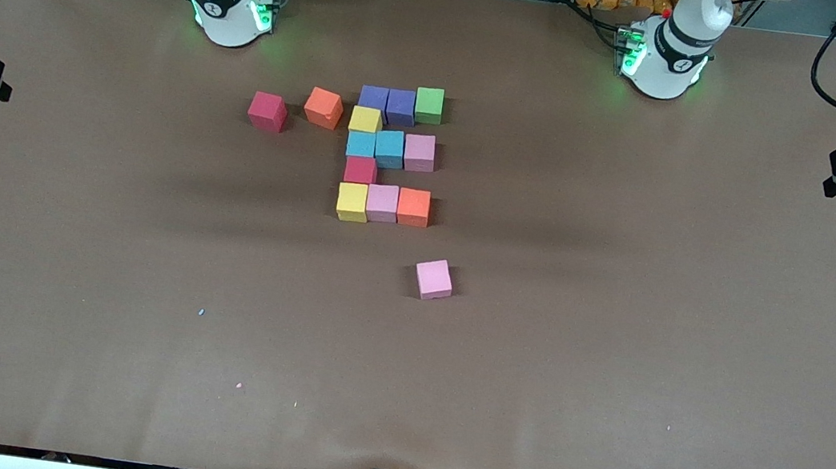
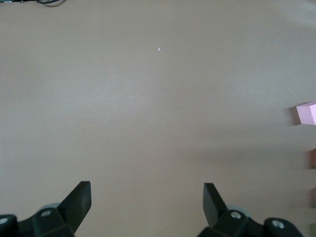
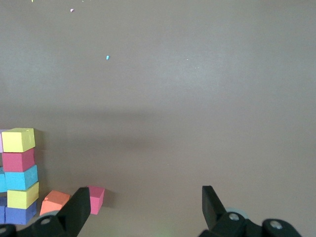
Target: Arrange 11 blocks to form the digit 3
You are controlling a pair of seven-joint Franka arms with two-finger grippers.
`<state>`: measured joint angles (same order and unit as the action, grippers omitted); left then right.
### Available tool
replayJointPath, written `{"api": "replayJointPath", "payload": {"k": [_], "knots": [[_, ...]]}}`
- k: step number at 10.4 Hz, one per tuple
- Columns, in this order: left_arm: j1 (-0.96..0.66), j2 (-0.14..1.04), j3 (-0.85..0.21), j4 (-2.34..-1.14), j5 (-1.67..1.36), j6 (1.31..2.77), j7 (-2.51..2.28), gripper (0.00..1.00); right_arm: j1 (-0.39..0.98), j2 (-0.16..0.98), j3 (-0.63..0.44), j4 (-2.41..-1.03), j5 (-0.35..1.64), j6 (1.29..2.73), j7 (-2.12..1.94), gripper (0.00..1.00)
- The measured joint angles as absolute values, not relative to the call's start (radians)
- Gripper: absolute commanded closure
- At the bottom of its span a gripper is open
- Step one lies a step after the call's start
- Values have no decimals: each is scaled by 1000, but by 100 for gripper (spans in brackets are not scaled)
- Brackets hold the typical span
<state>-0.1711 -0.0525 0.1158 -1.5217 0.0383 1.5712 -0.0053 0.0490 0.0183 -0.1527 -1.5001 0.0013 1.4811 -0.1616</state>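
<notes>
Blocks [image 1: 388,154] form the 3, well clear of jaws; left gripper [image 2: 147,200] & right gripper [image 3: 146,202] wait w/ jaws apart, empty.

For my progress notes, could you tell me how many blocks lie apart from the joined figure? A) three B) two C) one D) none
A: a red block and an orange block lie toward the right arm's end, and a pink block lies nearer the front camera.
</notes>
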Motion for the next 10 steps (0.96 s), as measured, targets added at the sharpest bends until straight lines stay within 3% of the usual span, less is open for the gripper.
{"api": "replayJointPath", "payload": {"k": [5, 8, 10], "knots": [[-167, -53, 112, -1522, 38, 1566, -16, 0, 48, 19, -155, -1500, 1, 1481, -162, 0], [-50, -53, -41, -1523, 38, 1572, -42, 0, 49, 19, -154, -1500, 1, 1480, -162, 0], [-44, -53, -73, -1523, 38, 1573, -59, 0, 48, 19, -154, -1500, 1, 1479, -162, 0]]}}
